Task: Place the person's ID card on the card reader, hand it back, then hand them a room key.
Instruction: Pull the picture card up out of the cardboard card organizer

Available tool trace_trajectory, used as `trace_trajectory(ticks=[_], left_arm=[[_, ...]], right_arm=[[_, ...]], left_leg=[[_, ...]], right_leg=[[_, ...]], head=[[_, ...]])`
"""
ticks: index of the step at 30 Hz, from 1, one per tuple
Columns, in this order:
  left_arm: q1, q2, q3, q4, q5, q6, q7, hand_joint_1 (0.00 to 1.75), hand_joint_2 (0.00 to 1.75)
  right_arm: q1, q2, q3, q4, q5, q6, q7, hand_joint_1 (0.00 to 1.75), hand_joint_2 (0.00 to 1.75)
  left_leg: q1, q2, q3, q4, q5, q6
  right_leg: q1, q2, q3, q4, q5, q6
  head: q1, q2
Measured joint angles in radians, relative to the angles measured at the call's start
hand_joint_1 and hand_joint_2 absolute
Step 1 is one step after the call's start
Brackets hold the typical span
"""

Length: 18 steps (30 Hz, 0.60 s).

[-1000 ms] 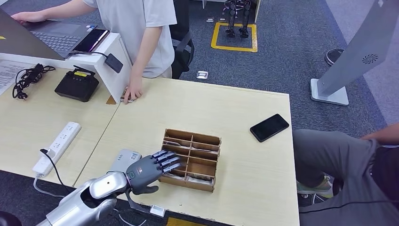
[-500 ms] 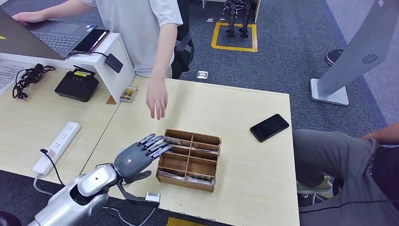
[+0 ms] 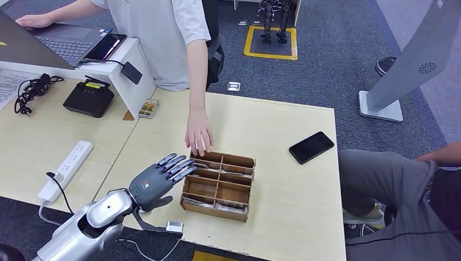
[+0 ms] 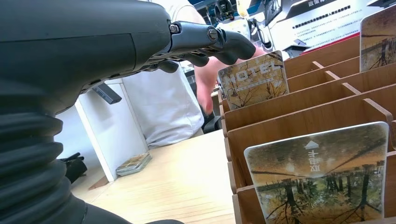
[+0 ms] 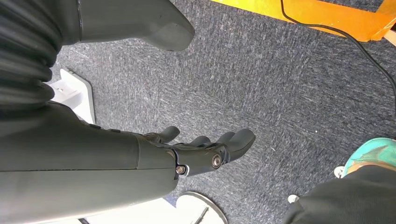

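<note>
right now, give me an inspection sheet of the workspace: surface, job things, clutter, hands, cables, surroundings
Surface: light wooden table, a second one adjoining on the left.
Job's things: wooden card box with divided compartments, hotel key cards standing in it; a person's hand at its far corner. Card reader and ID card: cannot tell.
Clutter: black phone; small card stack by the white riser; black device; laptop.
Hands: left hand empty, fingers spread, beside the box; right hand empty, hanging over the carpet.
Cables: white power strip; bundled black cord.
Surroundings: seated person's leg; grey kiosk stand.
</note>
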Motion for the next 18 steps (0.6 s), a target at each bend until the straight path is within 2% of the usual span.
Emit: trace_trajectory(ticks=[9, 18], left_arm=[[0.005, 0.002, 0.001, -0.002, 0.027, -0.036, -0.024, 0.00, 1.75], [0.012, 0.039, 0.005, -0.030, 0.078, -0.085, -0.055, 0.00, 1.75]], right_arm=[[0.000, 0.002, -0.003, 0.000, 0.009, 0.000, 0.002, 0.00, 1.75], [0.000, 0.006, -0.016, 0.000, 0.016, -0.004, 0.002, 0.00, 1.75]], left_leg=[[0.000, 0.000, 0.000, 0.000, 0.000, 0.000], [0.000, 0.000, 0.000, 0.000, 0.000, 0.000]], right_leg=[[0.000, 0.000, 0.000, 0.000, 0.000, 0.000], [0.000, 0.000, 0.000, 0.000, 0.000, 0.000]], head=[[0.000, 0.000], [0.000, 0.000]])
